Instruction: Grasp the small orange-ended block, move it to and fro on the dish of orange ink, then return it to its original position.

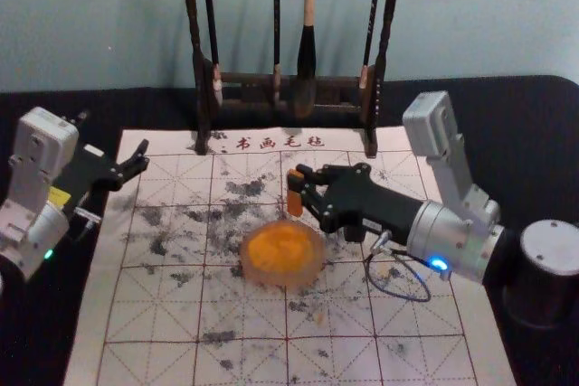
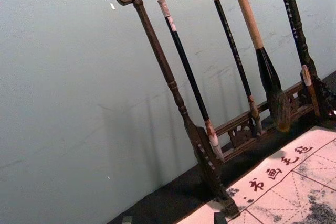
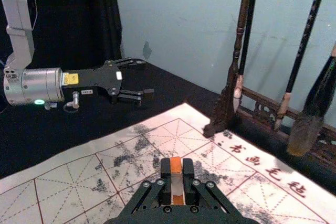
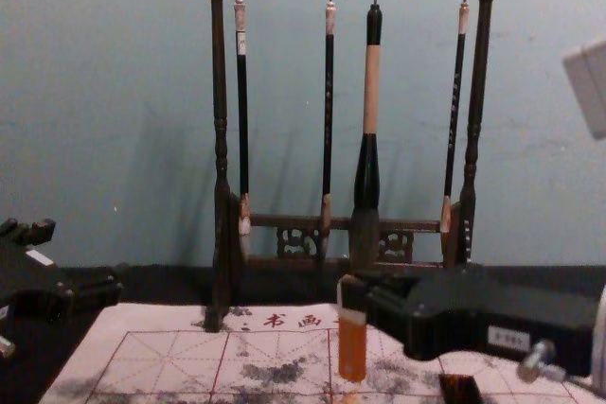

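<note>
A pale blue-green wall (image 1: 90, 24) spans the head view from ten to two o'clock (scuffed, with one dark patch (image 3: 147, 51)). It backs a black tabletop (image 1: 534, 151), rounded near two. A carved wooden rack (image 1: 244, 80) stands at twelve. In the chest view, soft shadows (image 4: 156, 186) touch the wall towards nine. The right wrist view shows a dark curtain (image 3: 94, 14).

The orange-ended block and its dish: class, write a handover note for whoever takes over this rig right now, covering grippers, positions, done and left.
Right gripper: shut on the orange-ended block, holding it upright, off the ink.
Left gripper: open, empty, parked at the left.
Dish of orange ink: on the mat, just nearer the robot than the block.
Done: block grasped; whether it has been inked, I cannot tell.
Left: the to-and-fro in the ink, unless already made; then its return.
</note>
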`<state>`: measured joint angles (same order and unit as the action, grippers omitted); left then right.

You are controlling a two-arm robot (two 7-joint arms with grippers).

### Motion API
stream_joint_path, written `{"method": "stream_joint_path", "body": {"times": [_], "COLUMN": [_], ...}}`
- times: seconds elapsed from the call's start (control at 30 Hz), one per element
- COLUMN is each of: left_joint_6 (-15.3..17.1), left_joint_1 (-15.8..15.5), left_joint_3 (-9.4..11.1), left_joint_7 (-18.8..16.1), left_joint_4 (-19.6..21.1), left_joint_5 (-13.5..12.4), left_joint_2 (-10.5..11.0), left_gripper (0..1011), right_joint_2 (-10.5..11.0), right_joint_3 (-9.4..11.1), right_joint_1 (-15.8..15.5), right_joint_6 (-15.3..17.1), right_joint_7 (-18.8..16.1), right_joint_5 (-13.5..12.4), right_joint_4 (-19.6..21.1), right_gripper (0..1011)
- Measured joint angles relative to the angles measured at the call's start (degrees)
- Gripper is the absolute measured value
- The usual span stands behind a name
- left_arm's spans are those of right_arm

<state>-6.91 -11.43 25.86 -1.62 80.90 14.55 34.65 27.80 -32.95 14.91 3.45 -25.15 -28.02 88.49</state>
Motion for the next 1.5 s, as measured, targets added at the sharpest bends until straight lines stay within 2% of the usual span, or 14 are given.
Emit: {"method": "stream_joint_path", "body": {"times": [0.17, 0.4, 0.97, 1.33, 1.5], "left_joint_6": [0.0, 0.0, 0.0, 0.0, 0.0], "left_joint_1": [0.0, 0.0, 0.0, 0.0, 0.0], "left_joint_3": [0.0, 0.0, 0.0, 0.0, 0.0], "left_joint_7": [0.0, 0.0, 0.0, 0.0, 0.0], "left_joint_4": [0.0, 0.0, 0.0, 0.0, 0.0], "left_joint_5": [0.0, 0.0, 0.0, 0.0, 0.0], "left_joint_2": [0.0, 0.0, 0.0, 0.0, 0.0], "left_gripper": [1001, 1001, 1001, 1001, 1001], "right_joint_2": [-1.6, -3.0, -5.2, -7.8, -8.7], "right_joint_3": [-0.3, -0.4, 1.7, 2.6, 2.9], "right_joint_1": [-0.4, -0.8, -2.5, -2.7, -2.7], "right_joint_6": [-1.6, -1.4, -0.2, 0.0, -0.9], "right_joint_7": [-0.1, 0.0, 0.4, -0.1, -0.5], "right_joint_5": [1.1, 2.4, 3.4, 3.9, 4.1], "right_joint_4": [-1.9, -3.5, -4.9, -6.6, -7.5], "right_gripper": [126, 126, 126, 126, 126]}}
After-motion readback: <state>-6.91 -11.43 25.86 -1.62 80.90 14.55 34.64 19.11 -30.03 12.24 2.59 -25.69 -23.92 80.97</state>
